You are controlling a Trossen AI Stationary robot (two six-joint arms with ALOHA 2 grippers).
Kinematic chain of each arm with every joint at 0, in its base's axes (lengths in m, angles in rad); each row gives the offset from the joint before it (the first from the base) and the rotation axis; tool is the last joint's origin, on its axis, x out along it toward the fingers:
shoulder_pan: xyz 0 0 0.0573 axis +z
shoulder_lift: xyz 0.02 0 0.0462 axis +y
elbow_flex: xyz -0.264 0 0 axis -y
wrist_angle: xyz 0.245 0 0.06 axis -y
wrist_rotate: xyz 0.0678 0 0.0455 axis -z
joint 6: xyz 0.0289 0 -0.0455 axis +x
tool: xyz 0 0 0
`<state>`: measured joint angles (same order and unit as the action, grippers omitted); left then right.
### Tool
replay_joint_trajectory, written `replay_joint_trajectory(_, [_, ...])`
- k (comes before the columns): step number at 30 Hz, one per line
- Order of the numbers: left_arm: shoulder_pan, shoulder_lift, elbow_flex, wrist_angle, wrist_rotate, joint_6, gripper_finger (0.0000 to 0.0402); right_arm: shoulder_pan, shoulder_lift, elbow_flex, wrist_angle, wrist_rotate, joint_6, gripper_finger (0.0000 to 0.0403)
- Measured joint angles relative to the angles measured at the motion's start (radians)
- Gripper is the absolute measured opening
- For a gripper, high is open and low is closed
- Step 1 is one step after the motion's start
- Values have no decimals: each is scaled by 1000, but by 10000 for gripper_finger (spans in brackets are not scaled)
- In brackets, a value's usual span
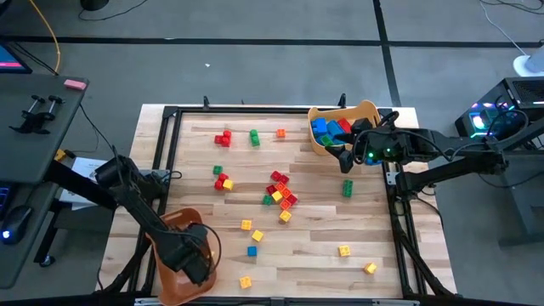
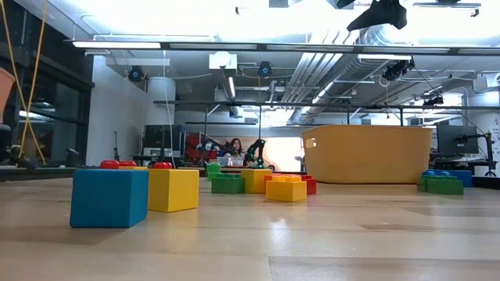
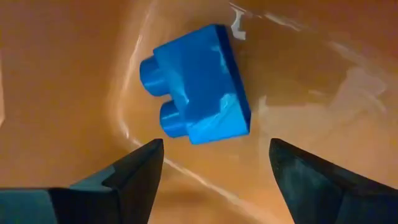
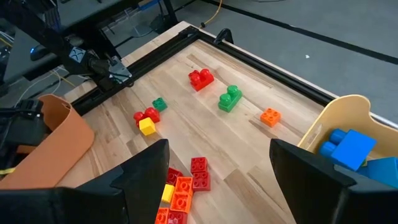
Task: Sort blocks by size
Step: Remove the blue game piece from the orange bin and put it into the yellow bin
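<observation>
My left gripper (image 1: 194,259) hangs open over the orange bin (image 1: 174,223) at the table's near left corner, pointing down into it. A blue two-stud block (image 3: 199,81) lies on its side on the bin's floor, beyond the gap of my left gripper (image 3: 214,146), untouched. My right gripper (image 1: 344,157) stands open and empty above the table beside the tan bin (image 1: 367,110) at the far right. That bin holds blue, red and green blocks (image 1: 327,129). Loose blocks lie scattered on the table, with a red-and-orange cluster (image 1: 280,191) near the middle.
Red (image 1: 223,138), green (image 1: 254,136) and orange (image 1: 280,133) blocks lie near the far edge, yellow ones (image 1: 344,250) toward the near right. A blue cube (image 2: 109,197) and a yellow one (image 2: 173,190) sit closest to the low camera. A black frame (image 1: 170,144) borders the table.
</observation>
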<state>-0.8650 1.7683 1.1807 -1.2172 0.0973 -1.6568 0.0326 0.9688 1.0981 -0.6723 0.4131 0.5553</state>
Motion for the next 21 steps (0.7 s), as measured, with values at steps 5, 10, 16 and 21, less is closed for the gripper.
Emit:
replay_joint_trajectory(5, [5, 1, -44, 42, -2, -17, 279, -11, 0, 0, 2, 5, -6, 275])
replay_joint_trajectory(10, [15, -1, -43, 44, -11, -18, 280, -32, 0, 0, 3, 2, -6, 275])
replay_joint_trajectory(16, [19, 1, -43, 40, -55, -7, 280, -51, 0, 0, 3, -2, -6, 275])
replay_joint_trajectory(21, [20, -72, -9, 45, -131, 43, 280, -64, 0, 0, 4, -15, -6, 275])
